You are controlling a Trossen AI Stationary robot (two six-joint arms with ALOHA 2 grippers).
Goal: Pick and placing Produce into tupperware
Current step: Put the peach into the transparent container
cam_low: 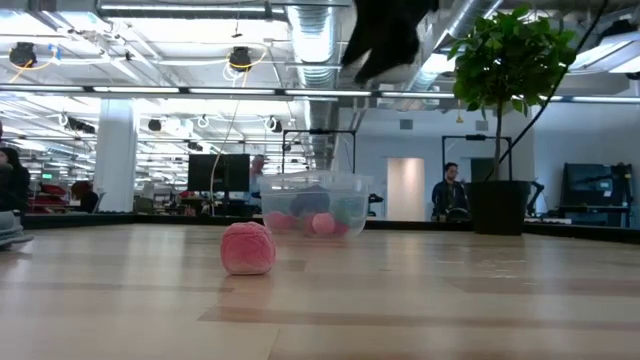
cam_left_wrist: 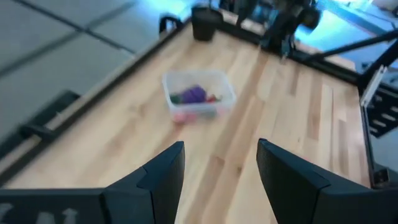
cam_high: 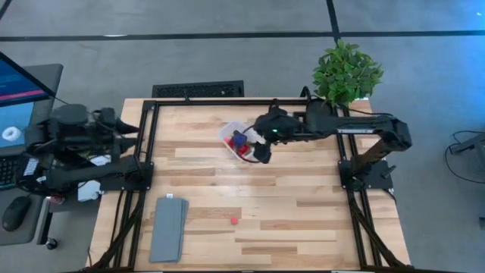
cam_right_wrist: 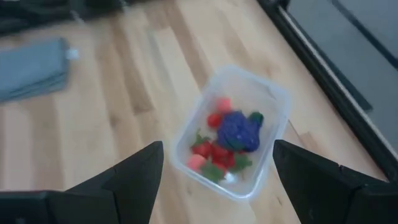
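Hovering: our right hand (cam_right_wrist: 214, 180), open and empty, above tupperware (cam_high: 233, 134).
Contents: strawberries (cam_right_wrist: 211, 151), grape cluster (cam_right_wrist: 239, 132).
Desk (cam_high: 303, 205): one pink piece (cam_high: 234, 221) loose.
Left hand (cam_left_wrist: 221, 171): open, moving.

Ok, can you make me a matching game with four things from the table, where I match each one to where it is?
Things:
1. purple grapes
2. pink piece
3. grey slab
4. plant

Places:
A. at a far corner of the table, on the right arm's side
B. alone on the bare wood, out of the tub
C. inside the clear tub
D. flat near the front edge, on the left arm's side

Pairs: 1-C, 2-B, 3-D, 4-A
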